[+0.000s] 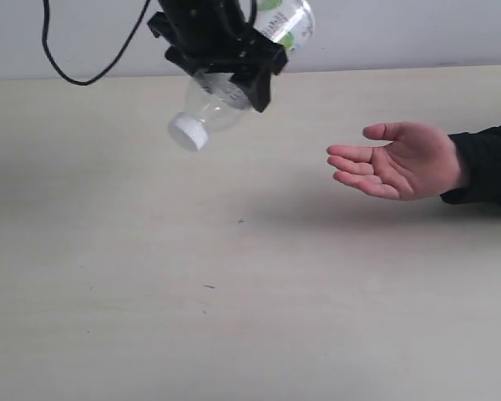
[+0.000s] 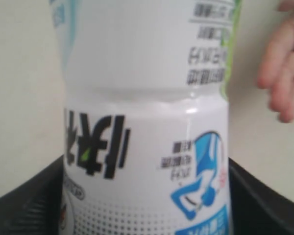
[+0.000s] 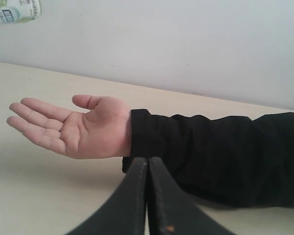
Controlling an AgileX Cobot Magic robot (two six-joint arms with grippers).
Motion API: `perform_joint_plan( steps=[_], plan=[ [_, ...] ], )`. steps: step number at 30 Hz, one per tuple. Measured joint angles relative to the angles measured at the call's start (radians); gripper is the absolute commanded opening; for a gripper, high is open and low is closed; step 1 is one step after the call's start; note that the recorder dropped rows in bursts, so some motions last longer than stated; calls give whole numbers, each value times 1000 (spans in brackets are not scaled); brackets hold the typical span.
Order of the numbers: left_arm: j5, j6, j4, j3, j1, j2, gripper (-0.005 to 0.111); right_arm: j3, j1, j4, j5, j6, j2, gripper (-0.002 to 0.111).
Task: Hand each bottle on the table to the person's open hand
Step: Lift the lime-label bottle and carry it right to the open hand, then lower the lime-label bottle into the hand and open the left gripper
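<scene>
One clear bottle (image 1: 213,104) with a white cap and a white-and-green label hangs high above the table (image 1: 234,317), tilted with its cap down and to the left. My left gripper (image 1: 234,63) is shut on its body. In the left wrist view the bottle's label (image 2: 147,122) fills the frame between the black jaws. The person's open hand (image 1: 397,160) is held palm up to the right of the bottle, apart from it. My right gripper (image 3: 147,164) is shut and empty, pointing at the wrist of the hand (image 3: 73,127). No other bottles are in view.
The person's black sleeve (image 1: 488,163) reaches in from the right edge over the table. A black cable (image 1: 83,79) hangs at the back left. A pale wall (image 3: 186,44) stands behind the table.
</scene>
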Motion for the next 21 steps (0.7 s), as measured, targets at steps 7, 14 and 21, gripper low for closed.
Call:
perform_joint_plan(
  steps=[7,14,21],
  plan=[
    [-60,-382,-30,2,-202,-1,0,0,0,0,0,0,0,0],
    [-305,-665,-129,2,-296,40,0,0,0,0,0,0,0,0],
    [-365,-762,-149,2,-301,114,0,0,0,0,0,0,0,0]
  ],
)
